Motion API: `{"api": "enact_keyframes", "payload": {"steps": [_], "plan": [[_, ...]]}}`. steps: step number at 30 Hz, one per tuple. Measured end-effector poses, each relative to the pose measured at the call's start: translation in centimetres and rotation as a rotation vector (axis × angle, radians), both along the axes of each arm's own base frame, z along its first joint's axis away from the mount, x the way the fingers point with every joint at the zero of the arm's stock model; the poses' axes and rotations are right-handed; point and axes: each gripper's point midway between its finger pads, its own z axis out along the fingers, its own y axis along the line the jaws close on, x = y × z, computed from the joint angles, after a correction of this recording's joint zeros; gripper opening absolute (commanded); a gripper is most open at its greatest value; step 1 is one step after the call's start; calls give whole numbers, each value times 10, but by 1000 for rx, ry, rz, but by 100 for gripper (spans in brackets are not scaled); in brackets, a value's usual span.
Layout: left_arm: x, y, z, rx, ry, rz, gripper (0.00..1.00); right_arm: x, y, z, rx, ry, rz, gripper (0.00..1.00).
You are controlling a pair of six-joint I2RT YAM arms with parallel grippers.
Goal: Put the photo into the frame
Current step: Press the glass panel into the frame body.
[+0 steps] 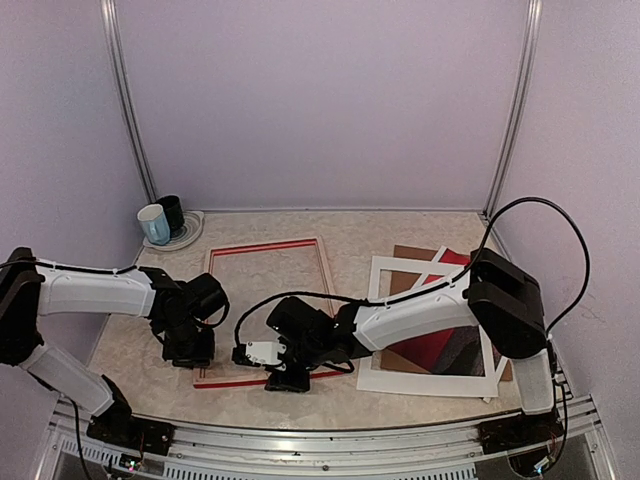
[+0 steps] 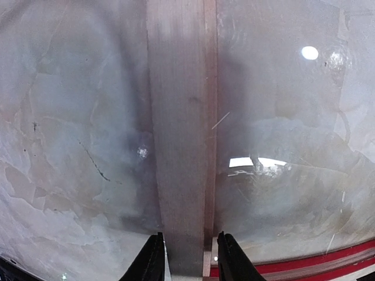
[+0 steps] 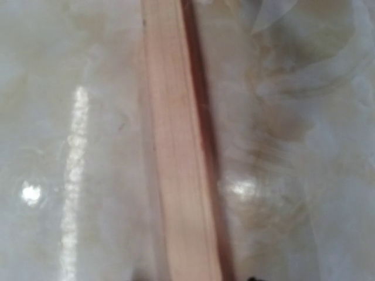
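The frame (image 1: pixel 323 268) lies flat on the table (image 1: pixel 350 232) at the centre of the top view, a red-edged rectangle with the marbled tabletop showing through its opening. The left gripper (image 1: pixel 192 352) sits at the frame's lower left corner. In the left wrist view its two dark fingers (image 2: pixel 151 262) stand one on each side of the pale wood rail, pressed close against it, so it is clamped narrowly on the frame. A red strip of the adjoining rail crosses the lower right of that view. The right gripper (image 1: pixel 287 378) is down over the bottom rail, a little to the right of the left one. (Its wrist view is blurred: a pale wood rail with a dark red edge runs up the middle and the fingertips barely show, so I cannot tell how wide it stands or whether it grips.) The photo (image 1: pixel 435 348) lies well apart from the frame at the right of the top view, under the white mat (image 1: pixel 378 280), its red and dark areas showing through the window. A brown backing board (image 1: pixel 408 256) pokes out above the mat. A pale blue mug (image 1: pixel 153 225) and a dark mug (image 1: pixel 173 210) stand at the table's upper left.
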Motion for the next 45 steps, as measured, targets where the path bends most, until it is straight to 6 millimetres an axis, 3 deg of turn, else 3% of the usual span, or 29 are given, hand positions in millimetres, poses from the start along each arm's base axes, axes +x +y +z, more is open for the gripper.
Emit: {"api": "enact_keyframes", "payload": {"steps": [8,21,32,45], "plan": [[12,5,1,-14,-29,55,33,0,-1,1,5,10,29,22],[47,25,14,16,-107,124,33,-2,-1,2,9,11,52,17],[71,22,4,68,-108,90,32,-2,-1,2,11,13,54,17],[93,24,5,81,-120,87,32,-2,-1,2,12,14,56,15]]}}
